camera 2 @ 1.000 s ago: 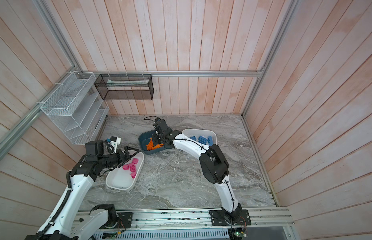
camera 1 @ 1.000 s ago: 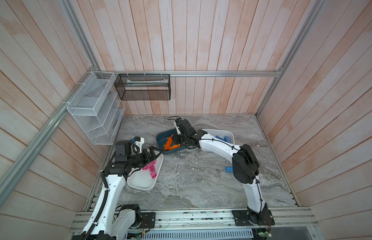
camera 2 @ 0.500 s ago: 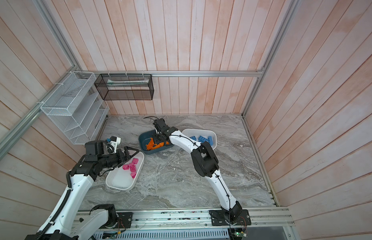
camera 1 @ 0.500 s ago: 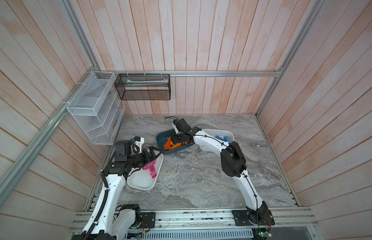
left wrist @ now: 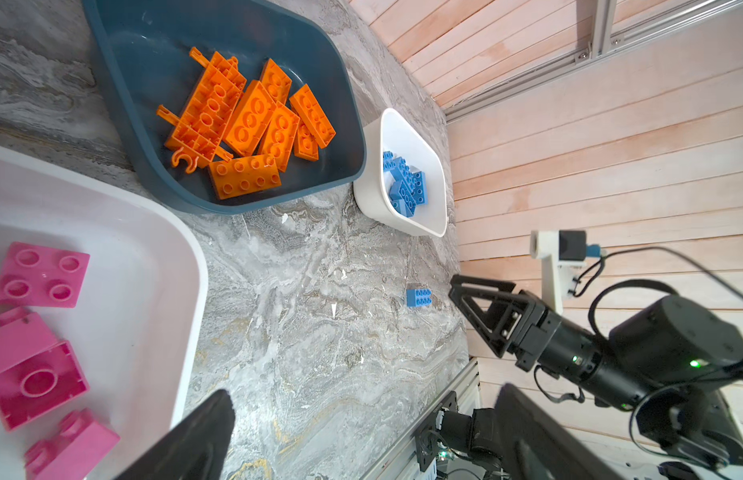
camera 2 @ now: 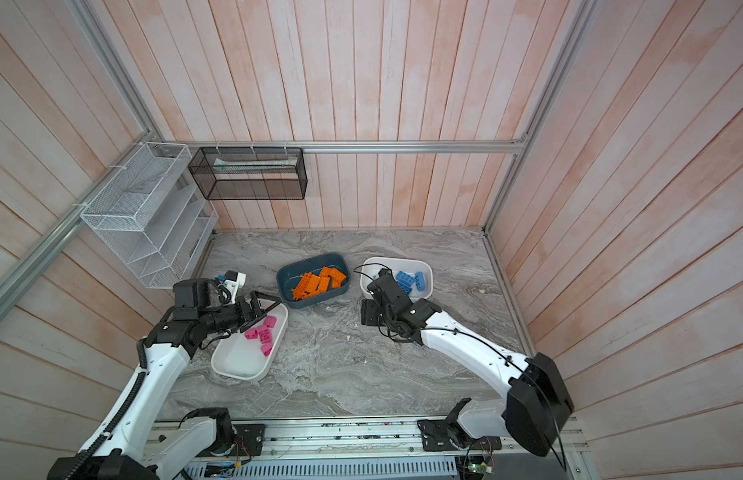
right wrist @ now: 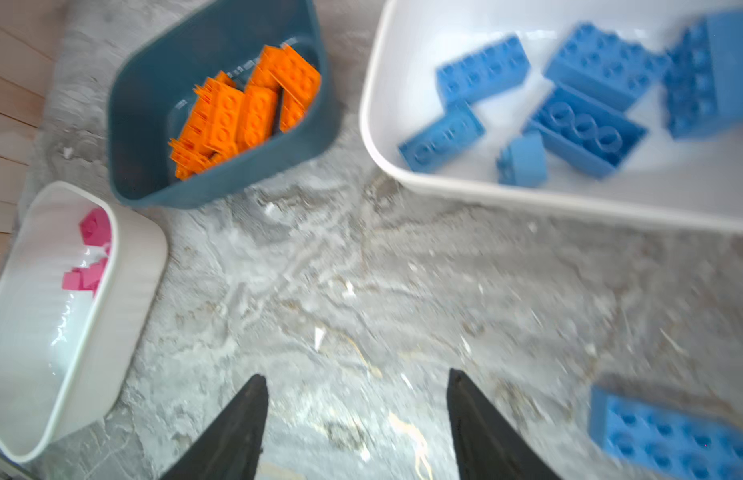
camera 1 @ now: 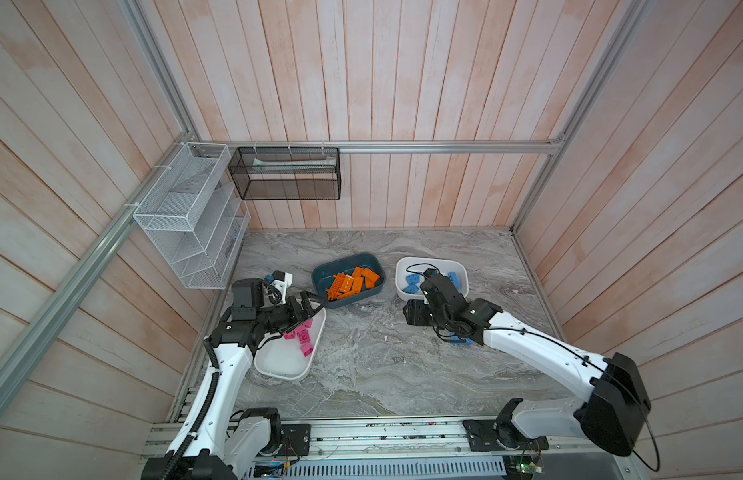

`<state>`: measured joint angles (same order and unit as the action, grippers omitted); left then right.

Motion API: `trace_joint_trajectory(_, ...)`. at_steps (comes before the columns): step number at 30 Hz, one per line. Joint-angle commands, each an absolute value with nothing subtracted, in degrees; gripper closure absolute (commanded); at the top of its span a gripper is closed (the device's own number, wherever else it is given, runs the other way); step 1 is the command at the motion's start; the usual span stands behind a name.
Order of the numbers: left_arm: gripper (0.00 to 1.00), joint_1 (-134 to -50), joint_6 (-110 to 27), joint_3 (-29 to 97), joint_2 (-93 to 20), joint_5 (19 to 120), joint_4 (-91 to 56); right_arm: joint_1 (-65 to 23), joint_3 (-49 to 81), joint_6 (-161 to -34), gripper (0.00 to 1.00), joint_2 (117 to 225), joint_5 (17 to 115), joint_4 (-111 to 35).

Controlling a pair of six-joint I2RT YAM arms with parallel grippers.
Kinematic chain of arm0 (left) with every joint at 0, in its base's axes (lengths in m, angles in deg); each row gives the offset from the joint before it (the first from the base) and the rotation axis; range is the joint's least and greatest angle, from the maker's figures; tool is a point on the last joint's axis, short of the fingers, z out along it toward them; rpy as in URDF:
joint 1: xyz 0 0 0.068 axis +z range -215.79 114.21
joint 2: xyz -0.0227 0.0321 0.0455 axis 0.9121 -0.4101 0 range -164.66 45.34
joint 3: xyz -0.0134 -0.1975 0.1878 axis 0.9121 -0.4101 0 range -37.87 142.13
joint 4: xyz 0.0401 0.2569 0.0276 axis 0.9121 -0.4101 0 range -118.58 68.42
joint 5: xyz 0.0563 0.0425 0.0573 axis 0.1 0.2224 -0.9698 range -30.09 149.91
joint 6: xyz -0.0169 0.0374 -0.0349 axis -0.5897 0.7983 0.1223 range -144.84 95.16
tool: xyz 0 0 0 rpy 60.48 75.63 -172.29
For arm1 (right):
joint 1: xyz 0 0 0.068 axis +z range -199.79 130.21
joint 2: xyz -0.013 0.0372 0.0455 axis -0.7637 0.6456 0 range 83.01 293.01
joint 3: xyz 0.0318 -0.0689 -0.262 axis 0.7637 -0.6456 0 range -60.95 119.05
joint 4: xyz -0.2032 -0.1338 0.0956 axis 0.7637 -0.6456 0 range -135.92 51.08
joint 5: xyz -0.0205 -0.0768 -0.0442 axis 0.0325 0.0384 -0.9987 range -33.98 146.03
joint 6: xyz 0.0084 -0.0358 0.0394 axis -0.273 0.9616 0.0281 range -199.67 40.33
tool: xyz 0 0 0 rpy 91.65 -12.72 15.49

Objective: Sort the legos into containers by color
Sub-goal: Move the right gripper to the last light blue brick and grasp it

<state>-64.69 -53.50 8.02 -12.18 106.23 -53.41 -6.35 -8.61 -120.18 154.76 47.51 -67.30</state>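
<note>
Left tool (left wrist: 365, 397) — jaws spread wide, nothing between them; hangs above the far corner of the left white tub (camera 1: 278, 362), pointing toward the teal tub (camera 1: 320, 277).

Right tool (right wrist: 356, 376) — jaws apart, empty; over bare tabletop (camera 1: 382, 374) just in front of the right white tub (camera 1: 442, 264). Its wrist view is blurred.

Teal tub: middle of the tabletop, toward the far edge. Holds the orange bricks (camera 1: 353, 283) in a loose heap, among them one long spiky piece (left wrist: 203, 116).

Right white tub: close beside the teal tub on the side of the far right corner; the two do not touch. Holds the blue bricks (right wrist: 586, 95), some lying upside down.

Left white tub: along the left edge, angled toward the teal tub. Holds the pink bricks (camera 1: 302, 336), gathered at its far end; the near end is bare.

Loose blue brick (left wrist: 418, 297): alone on the tabletop, toward the right edge, nearer the front than the right white tub. In both top views it is mostly hidden under the right arm (camera 1: 527, 345).
</note>
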Motion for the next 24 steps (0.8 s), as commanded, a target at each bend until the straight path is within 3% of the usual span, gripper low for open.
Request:
trace_joint_trajectory(1, 0.0, -65.4, -53.2, 7.3, -12.9, 107.7, -51.0, -6.7, -13.5, -129.6, 0.27, 148.5, 41.5, -77.0)
trace_joint_trajectory(6, 0.0, -66.7, -54.5, 6.8, -14.0, 107.2, -48.7, -8.0, -19.9, -143.4, 0.25, 140.4, 38.8, -83.2)
trace_joint_trajectory(11, 0.0, -67.8, -54.6, 7.3, -15.3, 106.8, -47.9, -13.7, -25.0, -153.6, 0.26, 137.9, 41.3, -78.7)
trace_joint_trajectory(16, 0.0, -67.9, -54.4, 7.6, -15.3, 106.5, -48.0, -21.2, -28.7, -158.5, 0.27, 139.0, 45.9, -71.5)
trace_joint_trajectory(24, 0.0, -67.9, -54.3, 7.2, -15.3, 106.1, -47.9, -26.1, -28.7, -157.6, 0.29, 146.4, 47.8, -64.4)
